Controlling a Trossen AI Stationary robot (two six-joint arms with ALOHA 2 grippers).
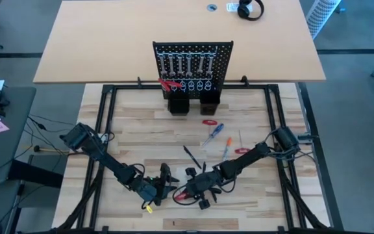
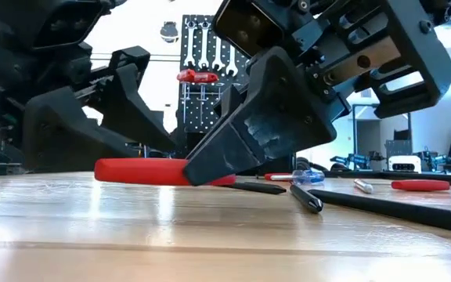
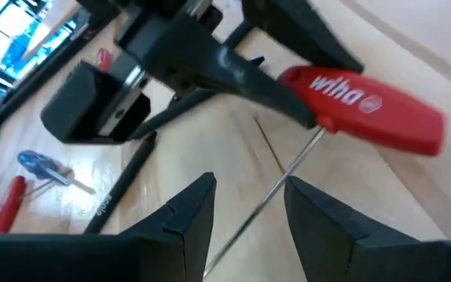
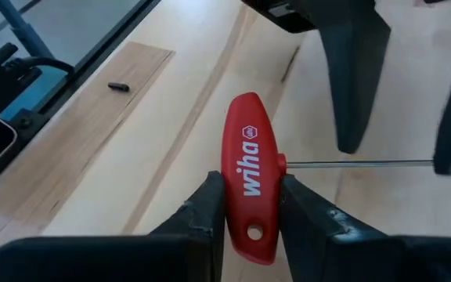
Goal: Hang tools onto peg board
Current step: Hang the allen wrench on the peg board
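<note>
Right gripper (image 4: 250, 205) is pinched on the red T-handle (image 4: 248, 176) of a hex key, fingers clamped on the two flat flanks of the grip near its hanging hole. Handle is held just above the table (image 1: 141, 130); in the low view the finger tip (image 2: 210, 160) is at the red handle, clear of the board surface. Judgement: gripping across the narrow width gives the pads parallel faces and leaves the hole end free for hooking.

Handle: smooth moulded red plastic, rounded ends, white lettering. Thin steel shaft (image 4: 358, 163) leaves it at a right angle from mid-length and runs out above the table.

Left gripper (image 3: 245, 205) is spread, its two fingers straddling the shaft (image 3: 276, 192) without touching it. Judgement: placed to steady or take the shaft end, not yet closed.

High view: both grippers meet at the near edge of the table, left (image 1: 158, 185), right (image 1: 197, 185).

Loose tools further out: blue-handled screwdriver (image 1: 213, 133), orange-handled screwdriver (image 1: 226, 148), black stick-like tools (image 1: 190, 155), small red pieces (image 1: 209, 121).

Peg board (image 1: 193, 68) stands upright at the far side, well apart from the grippers: black perforated panel, silver wrenches (image 1: 186, 64) already hanging in a row, one red-handled tool (image 1: 168, 84) on it, two black box holders (image 1: 178, 104) at its foot.

Table: pale wood planks, satin sheen.
</note>
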